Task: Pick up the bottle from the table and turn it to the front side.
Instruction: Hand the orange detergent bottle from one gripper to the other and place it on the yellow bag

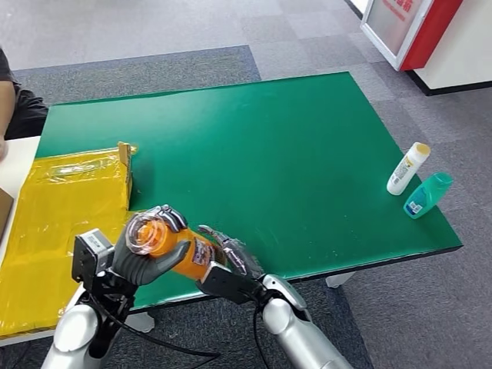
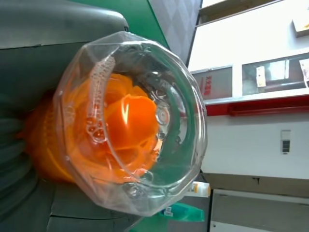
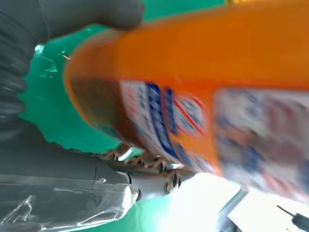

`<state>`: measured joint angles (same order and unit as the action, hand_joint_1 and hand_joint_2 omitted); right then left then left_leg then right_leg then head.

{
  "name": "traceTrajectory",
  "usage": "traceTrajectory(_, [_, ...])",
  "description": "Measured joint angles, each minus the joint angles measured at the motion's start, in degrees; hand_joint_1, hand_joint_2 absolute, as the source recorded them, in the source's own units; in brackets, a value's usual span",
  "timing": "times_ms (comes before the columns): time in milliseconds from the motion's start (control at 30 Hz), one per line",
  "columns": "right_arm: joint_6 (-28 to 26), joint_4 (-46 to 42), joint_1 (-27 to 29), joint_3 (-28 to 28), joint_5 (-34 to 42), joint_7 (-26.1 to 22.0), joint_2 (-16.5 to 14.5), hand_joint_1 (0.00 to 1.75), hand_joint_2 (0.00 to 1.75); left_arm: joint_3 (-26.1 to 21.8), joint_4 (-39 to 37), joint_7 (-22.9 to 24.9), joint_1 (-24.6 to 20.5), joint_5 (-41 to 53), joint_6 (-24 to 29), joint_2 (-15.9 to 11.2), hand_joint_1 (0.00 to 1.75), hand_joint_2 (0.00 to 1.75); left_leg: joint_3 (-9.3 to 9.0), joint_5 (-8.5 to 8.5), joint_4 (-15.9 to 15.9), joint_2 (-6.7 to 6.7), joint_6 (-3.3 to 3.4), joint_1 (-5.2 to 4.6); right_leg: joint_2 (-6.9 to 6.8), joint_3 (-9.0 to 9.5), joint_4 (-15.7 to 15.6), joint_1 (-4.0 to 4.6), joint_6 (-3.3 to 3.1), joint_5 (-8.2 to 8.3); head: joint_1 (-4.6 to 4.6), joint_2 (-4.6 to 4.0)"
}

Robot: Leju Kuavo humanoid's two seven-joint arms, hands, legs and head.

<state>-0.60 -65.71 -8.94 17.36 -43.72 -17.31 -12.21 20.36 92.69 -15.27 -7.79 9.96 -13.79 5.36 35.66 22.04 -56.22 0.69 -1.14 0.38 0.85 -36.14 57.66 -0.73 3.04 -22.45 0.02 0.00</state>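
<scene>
Low in the head view, both silver arms come up from the bottom edge and meet over the near edge of the green table [image 1: 278,138]. The left hand [image 1: 145,257] wraps its dark fingers and thumb around the clear cap end of the orange bottle [image 1: 174,246], gripping it. The right hand [image 1: 229,265] sits at the bottle's other end, its fingers against the labelled body; it is open and does not grip.

The bottle is steeply tilted, off the tabletop, spanning the two hands at lower left of centre, its cap pointing toward the camera.

The wide green surface runs bare toward the far edge. A yellow-taped box [image 1: 64,223] covers the left side, just beside the left hand. A white bottle [image 1: 407,168] and a teal bottle [image 1: 427,194] stand together near the right edge, well apart from the hands.
</scene>
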Motion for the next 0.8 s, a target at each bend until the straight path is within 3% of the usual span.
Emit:
traceTrajectory(200, [0.0, -1.7, 0.2, -0.7, 1.2, 0.0, 0.1, 0.0, 1.75, -1.6, 0.7, 3.7, -2.4, 2.2, 1.0, -1.3, 1.75, 1.75, -0.01, -0.03, 0.0, -0.01, -0.03, 0.0, 0.0, -0.01, 0.0, 0.0, -0.01, 0.02, 0.0, 0.0])
traceTrajectory(333, [0.3, -2.5, 0.3, -1.7, 2.5, -0.7, 0.1, 0.0, 1.75, -1.7, 0.7, 7.6, -7.6, 4.9, 1.0, -3.6, 1.75, 1.75, -0.01, -0.09, 0.0, 0.0, -0.08, 0.0, 0.0, -0.04, 0.0, 0.01, -0.05, 0.08, 0.0, 0.0])
traceTrajectory(600, [0.7, -2.9, 0.3, -3.2, 4.4, -2.0, 0.1, 0.0, 1.75, -0.5, -2.0, 15.7, -24.1, 9.1, -1.6, -8.5, 1.75, 1.75, -0.01, -0.18, 0.0, -0.01, -0.14, 0.01, 0.01, -0.08, 0.0, 0.02, -0.08, 0.18, 0.01, 0.0])
traceTrajectory(800, [0.8, -2.7, 0.0, -3.9, 6.6, -3.6, 0.1, 0.0, 1.75, 5.2, -11.2, 22.2, -42.7, 7.6, -12.2, -12.9, 1.75, 1.75, 0.03, -0.25, 0.0, -0.01, -0.18, 0.03, 0.01, -0.13, 0.0, 0.04, -0.07, 0.25, -0.01, 0.0])
